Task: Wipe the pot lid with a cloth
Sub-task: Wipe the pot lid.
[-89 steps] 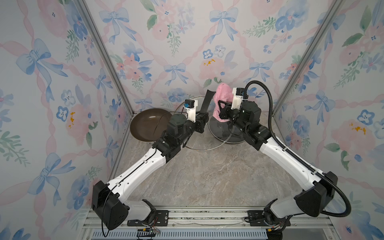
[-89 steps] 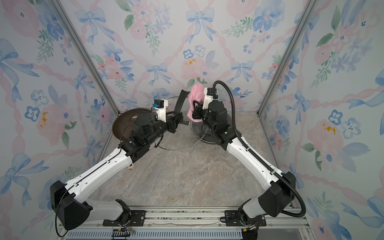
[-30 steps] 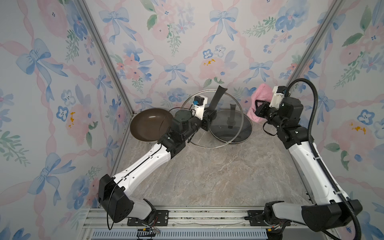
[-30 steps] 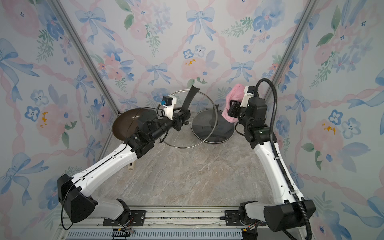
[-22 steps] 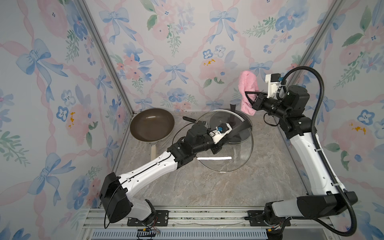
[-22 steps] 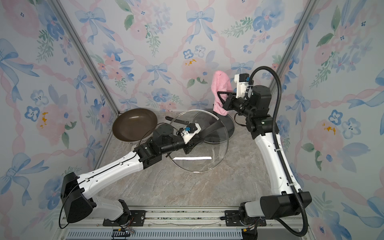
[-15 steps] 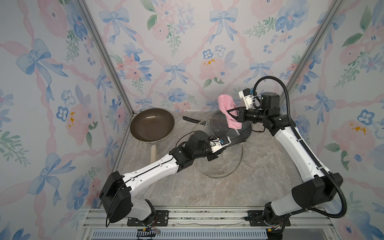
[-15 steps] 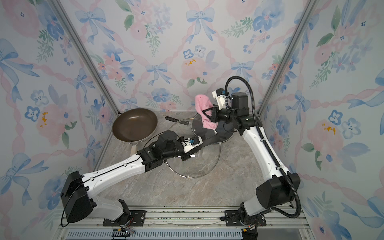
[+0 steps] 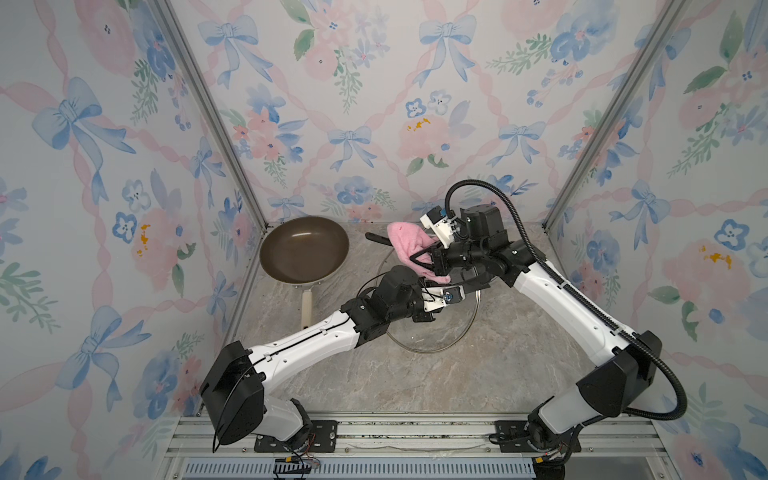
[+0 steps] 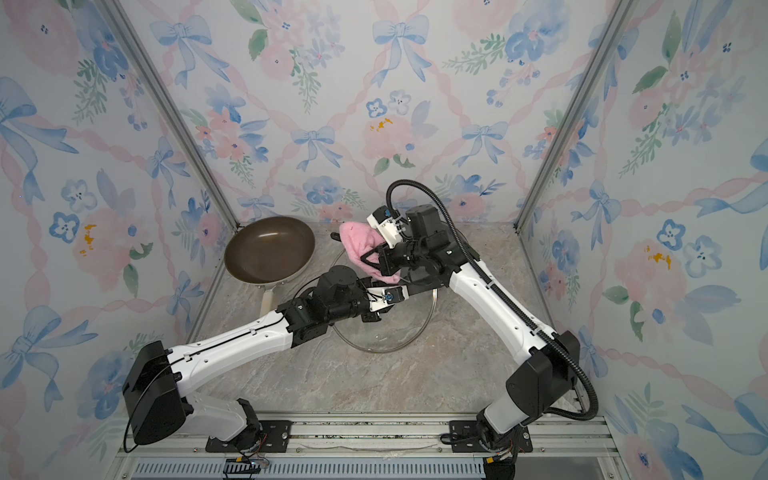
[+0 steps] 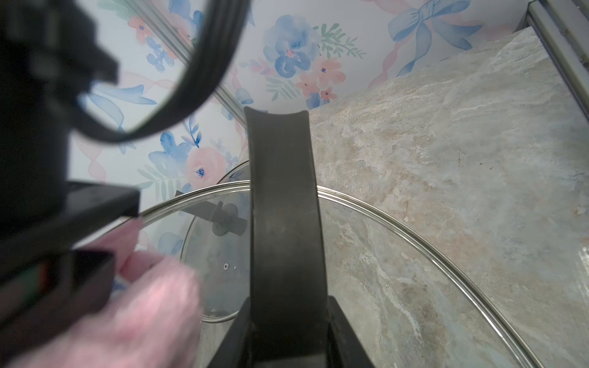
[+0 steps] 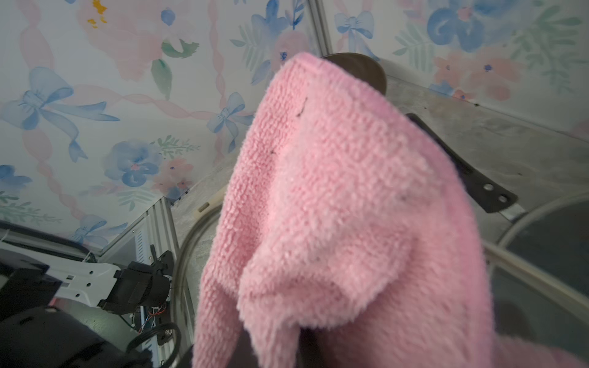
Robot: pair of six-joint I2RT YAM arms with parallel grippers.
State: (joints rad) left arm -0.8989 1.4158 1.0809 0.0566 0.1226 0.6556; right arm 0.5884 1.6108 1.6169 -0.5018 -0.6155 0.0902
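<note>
- Cloth (image 9: 409,247): pink and fuzzy, draped over the right gripper (image 9: 430,261), which is clenched on it. It hangs over the pot lid's far rim; whether it touches the glass cannot be told.
- Pot lid (image 9: 440,334): glass, tilted, held off the tabletop (image 9: 415,386). The left gripper (image 11: 287,334) is clamped on its black handle (image 11: 283,223).
- Arms: both are stretched inward and meet toward the back.
- Surroundings: the frying pan (image 9: 305,249) stands apart at the back-left corner. A broad stretch of tabletop lies between the lid's near rim and the front rail (image 9: 415,432).

walls (image 9: 374,104): pastel floral wallpaper, blue bows, pink ribbons | corner posts (image 9: 209,104): bare metal | table (image 9: 415,382): grey-beige marble pattern | front rail (image 9: 395,432): metal
</note>
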